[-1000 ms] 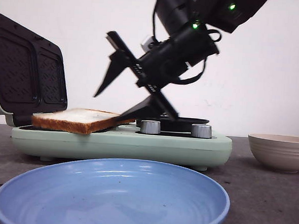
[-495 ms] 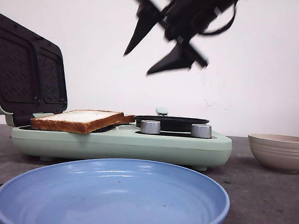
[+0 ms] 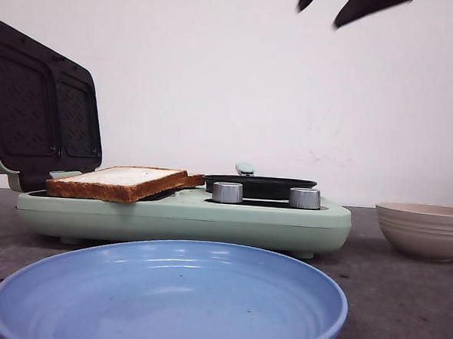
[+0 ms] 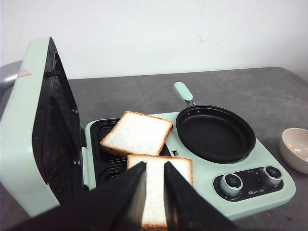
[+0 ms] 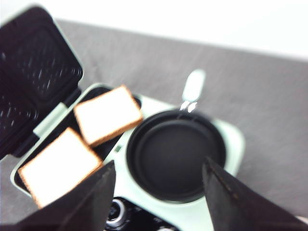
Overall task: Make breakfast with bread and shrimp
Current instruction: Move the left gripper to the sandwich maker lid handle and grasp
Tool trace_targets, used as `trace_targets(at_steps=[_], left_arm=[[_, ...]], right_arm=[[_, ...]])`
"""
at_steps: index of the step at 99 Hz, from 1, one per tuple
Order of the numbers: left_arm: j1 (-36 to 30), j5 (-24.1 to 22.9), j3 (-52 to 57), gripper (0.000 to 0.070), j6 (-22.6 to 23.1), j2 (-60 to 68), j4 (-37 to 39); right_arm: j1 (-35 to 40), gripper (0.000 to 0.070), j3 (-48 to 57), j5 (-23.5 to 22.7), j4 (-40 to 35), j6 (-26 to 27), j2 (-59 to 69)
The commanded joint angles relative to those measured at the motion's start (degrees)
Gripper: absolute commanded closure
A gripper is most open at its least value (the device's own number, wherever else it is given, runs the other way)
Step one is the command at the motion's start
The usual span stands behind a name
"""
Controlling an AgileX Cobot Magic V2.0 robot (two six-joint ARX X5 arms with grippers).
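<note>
Bread (image 4: 137,132) is already down: two slices sit side by side on the open grill half of the breakfast maker (image 3: 184,215), one further back, the other (image 4: 159,192) nearer the front edge and sticking out over it a bit. Lid (image 3: 42,101) stands up, pan (image 4: 215,132) next to the slices has nothing in it.

Right hand (image 5: 159,187) is way up above the pan, fingers wide apart and holding nothing; in the front view only its tips (image 3: 352,4) poke in at the top. Left hand (image 4: 155,197) hangs over the near slice with a narrow gap between the fingers, nothing in it either.

Shrimp doesn't clearly show in any view. There's a beige bowl (image 3: 425,229) off to the right on the table (image 3: 403,303), and a pale smudge inside it in the left wrist view could be it, too small to say. Blue plate (image 3: 169,297) up front has nothing on it.

Handling-wise, a guess: shrimp is small, light, curved, probably a bit slick and squishy, so pinch it across the fat middle of the body, not the thin tail, and gently. Bread is soft and dents easily, best taken by the crust edge.
</note>
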Motion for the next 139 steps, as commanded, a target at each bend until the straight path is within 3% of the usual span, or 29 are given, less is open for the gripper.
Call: trace_targets(at_steps=[1,27,46,61,101,124,139], left_arm=[[-0.17,-0.17,0.33,0.0671,0.9,0.22,0.5],[-0.17,-0.17,0.33,0.0671,0.87,0.22,0.5],[-0.17,-0.17,0.33,0.0651,0.17,0.22,0.55],[-0.15,-1.09,0.39,0.0504,-5.22,0.22,0.98],[3.74,-2.69,0.59,0.0505,-23.54,0.22,5.49],[11.56,1.36,0.72,0.0505,-31.1,0.22,7.19],[18.56,6.34,0.72,0.0505,-35.87,0.22,8.04]], right_arm=[[-0.42,0.0365,-1.05,0.17,0.26,-2.34,-1.53],[-3.43,0.0382,-18.1,-0.09,6.27,-2.54,-16.09],[-4.0,0.0382,-27.96,-0.22,6.19,-2.29,-25.46],[-4.02,0.0382,-34.75,-0.26,6.23,-0.42,-31.19],[-4.02,0.0382,-41.07,-2.93,6.54,1.92,-34.23],[-4.02,0.0382,-41.07,-3.85,6.62,1.46,-34.21],[-4.02,0.0382,-41.07,-5.16,6.58,0.37,-34.21]])
